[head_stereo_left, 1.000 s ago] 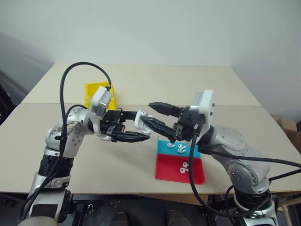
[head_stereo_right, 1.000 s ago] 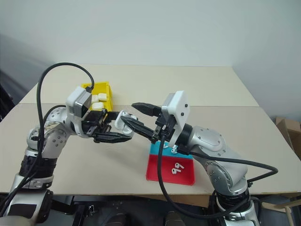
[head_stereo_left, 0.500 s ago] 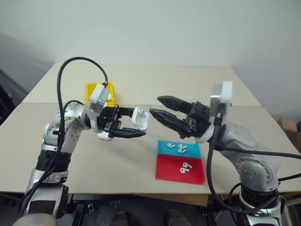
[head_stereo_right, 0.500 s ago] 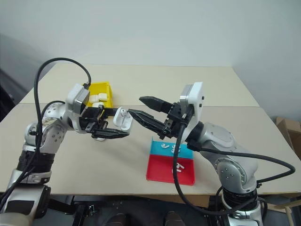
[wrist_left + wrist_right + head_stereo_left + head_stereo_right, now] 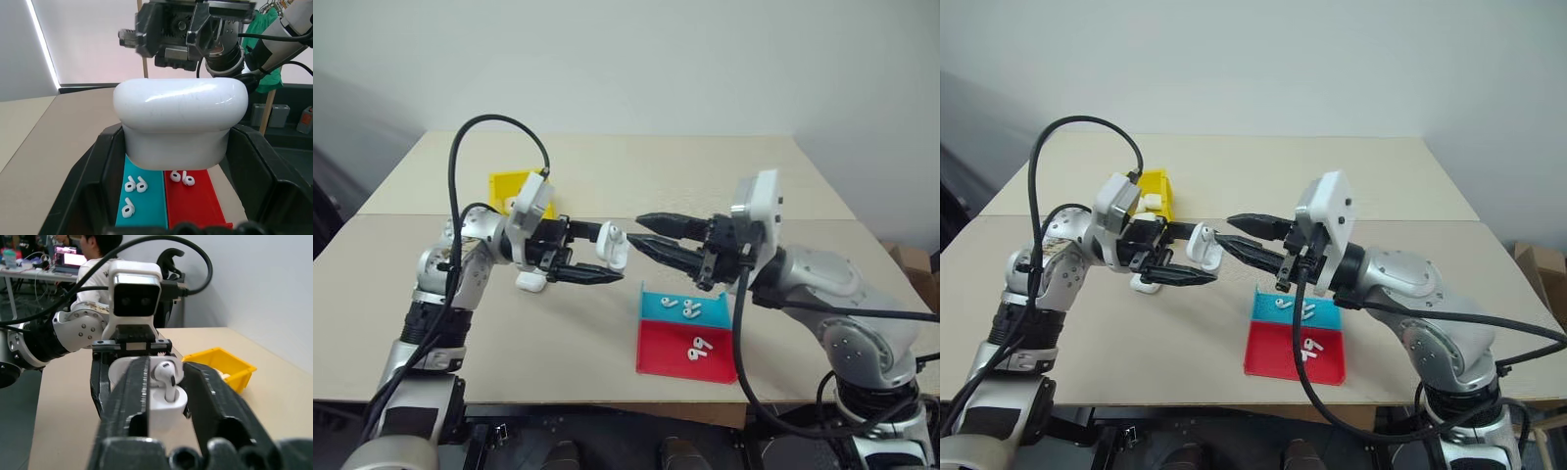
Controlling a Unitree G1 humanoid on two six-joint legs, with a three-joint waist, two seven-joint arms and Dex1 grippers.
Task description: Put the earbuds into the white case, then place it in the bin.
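Bare bench (image 5: 705,176) lies open beyond both arms. The yellow bin (image 5: 509,188), a spare white case (image 5: 530,282) and the blue-and-red tray (image 5: 677,352) block nearer routes.

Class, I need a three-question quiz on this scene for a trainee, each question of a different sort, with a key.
1. True or false: the left end effector holds the white case in the air above the table.
2. How many earbuds lie on the blue half of the tray? A) one B) three C) five
3. Fill in the missing word: the bin behind the left arm is coloured ____.

Key: 1 true; 2 B; 3 yellow.
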